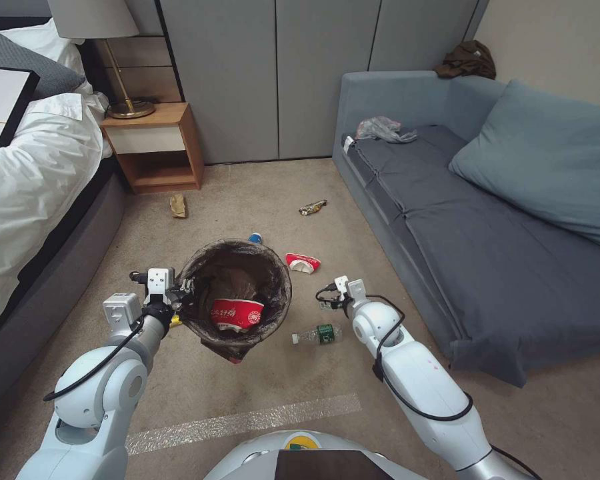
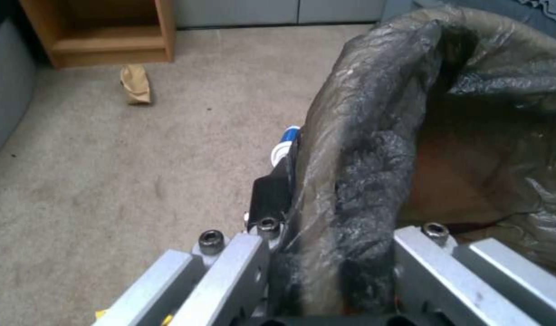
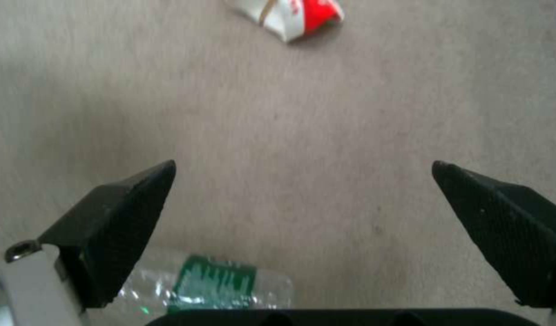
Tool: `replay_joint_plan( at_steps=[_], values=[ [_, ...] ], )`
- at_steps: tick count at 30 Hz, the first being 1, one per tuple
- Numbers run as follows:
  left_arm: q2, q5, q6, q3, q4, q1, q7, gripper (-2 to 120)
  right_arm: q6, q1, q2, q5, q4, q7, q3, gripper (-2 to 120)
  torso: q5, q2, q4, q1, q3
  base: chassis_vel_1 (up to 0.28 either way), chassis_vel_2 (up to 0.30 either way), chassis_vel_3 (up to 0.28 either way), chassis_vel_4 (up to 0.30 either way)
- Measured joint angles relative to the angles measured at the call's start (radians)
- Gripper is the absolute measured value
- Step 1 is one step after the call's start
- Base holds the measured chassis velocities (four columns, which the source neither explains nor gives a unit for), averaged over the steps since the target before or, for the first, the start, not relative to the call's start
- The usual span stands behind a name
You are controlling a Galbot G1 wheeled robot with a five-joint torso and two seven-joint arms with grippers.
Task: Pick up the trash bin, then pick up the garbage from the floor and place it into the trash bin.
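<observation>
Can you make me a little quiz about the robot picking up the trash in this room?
1. True or false: the left gripper is clamped on the rim of the trash bin.
2. Which piece of litter lies on the floor closest to the right gripper? A) the clear bottle B) the brown paper C) the shiny wrapper
3. Fill in: inside the bin lies a red-and-white ____.

Key
1. True. It holds the bag-lined rim, with the bin lifted off the carpet.
2. A. The bottle sits just below the open, empty right gripper.
3. Cup.
</observation>
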Motion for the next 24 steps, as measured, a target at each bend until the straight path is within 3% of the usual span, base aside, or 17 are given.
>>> replay_joint_plan(
  at_steps=[13, 24],
  values=[
    [-0.009, 0.000, -0.002, 0.006, 0.008, -0.009, 0.004, 5, 0.005, 0.020, -0.084, -0.100, -0.071, -0.042, -0.184, 100, 0.0001, 0.000, 0.0000, 0.000, 0.000, 0.000, 0.000, 0.000, 0.000],
    [-0.007, 0.005, -0.004, 0.002, 0.008, -0.006, 0.012, 5, 0.007, 0.093, -0.166, -0.110, -0.023, -0.049, -0.342, 100, 0.0002, 0.000, 0.0000, 0.000, 0.000, 0.000, 0.000, 0.000, 0.000]
  ],
)
